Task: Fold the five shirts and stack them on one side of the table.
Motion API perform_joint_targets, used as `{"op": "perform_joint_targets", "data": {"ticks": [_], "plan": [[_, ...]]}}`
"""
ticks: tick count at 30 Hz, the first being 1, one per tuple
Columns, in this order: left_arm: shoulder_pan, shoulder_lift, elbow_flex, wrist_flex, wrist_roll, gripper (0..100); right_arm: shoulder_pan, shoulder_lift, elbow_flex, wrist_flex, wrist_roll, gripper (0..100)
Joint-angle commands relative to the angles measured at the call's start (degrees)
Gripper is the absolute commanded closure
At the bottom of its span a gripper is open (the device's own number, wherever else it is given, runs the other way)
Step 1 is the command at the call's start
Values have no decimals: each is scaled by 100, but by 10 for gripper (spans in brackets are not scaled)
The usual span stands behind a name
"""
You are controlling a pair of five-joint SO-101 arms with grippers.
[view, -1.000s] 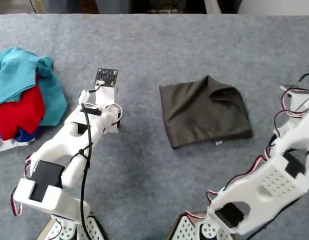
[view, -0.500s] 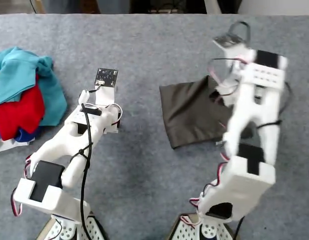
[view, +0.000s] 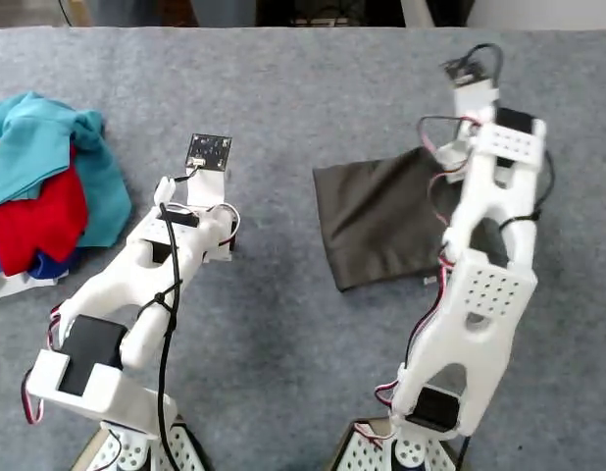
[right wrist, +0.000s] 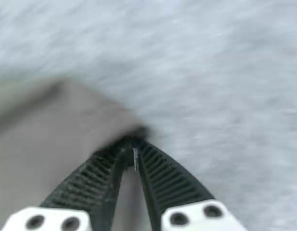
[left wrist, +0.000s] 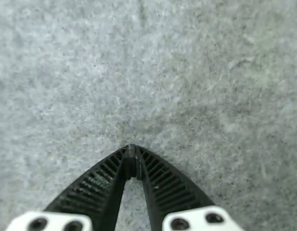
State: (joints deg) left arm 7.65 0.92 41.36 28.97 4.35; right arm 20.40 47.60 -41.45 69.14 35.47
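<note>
A folded dark grey shirt [view: 377, 221] lies right of the table's middle. My right arm [view: 489, 226] stretches across its right part toward the far side. In the right wrist view my right gripper [right wrist: 134, 144] is shut, its tips resting at the edge of the dark shirt [right wrist: 38, 144], with no cloth visible between the fingers. A loose pile of teal, red, blue and white shirts [view: 43, 186] sits at the table's left edge. My left gripper [left wrist: 131, 151] is shut with nothing in it, above bare carpet, and the left arm [view: 156, 265] stands between the pile and the dark shirt.
Grey carpet [view: 283, 88] covers the whole table. Open carpet lies along the far side and between the two arms. Open carpet also lies to the right of the right arm.
The right arm swung in from the right over the dark shirt, then stretched farther toward the shirt's far right corner. The left arm has kept still.
</note>
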Motion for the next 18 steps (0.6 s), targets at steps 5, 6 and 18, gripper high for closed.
{"op": "perform_joint_targets", "data": {"ticks": [5,6,18], "plan": [[-48,-211,-48,-62,9,971,404,338,-1798,527,-44,984],[-48,-220,-57,-70,9,971,440,338,-2009,870,-44,984],[884,-141,-2615,958,9,971,1451,-462,-2870,3235,-18,984]]}}
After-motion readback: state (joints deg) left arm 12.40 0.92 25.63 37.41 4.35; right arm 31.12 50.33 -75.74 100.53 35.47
